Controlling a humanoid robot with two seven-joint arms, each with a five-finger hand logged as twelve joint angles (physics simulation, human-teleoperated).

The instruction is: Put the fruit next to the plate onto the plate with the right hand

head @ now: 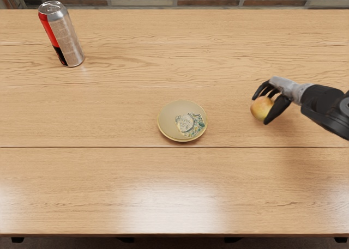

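Note:
A small yellow-red apple (pixel 260 108) lies on the wooden table to the right of a round yellowish plate (pixel 170 117) with a green and white pattern in its middle. My right hand (pixel 271 98) reaches in from the right edge, its dark fingers curled over the top and far side of the apple. The fruit still rests on the table surface. The plate holds nothing. The left arm does not show.
A red and silver drink can (pixel 61 34) stands upright at the far left of the table (pixel 109 178). A brick wall runs behind the table's back edge. Bare wood separates plate and apple.

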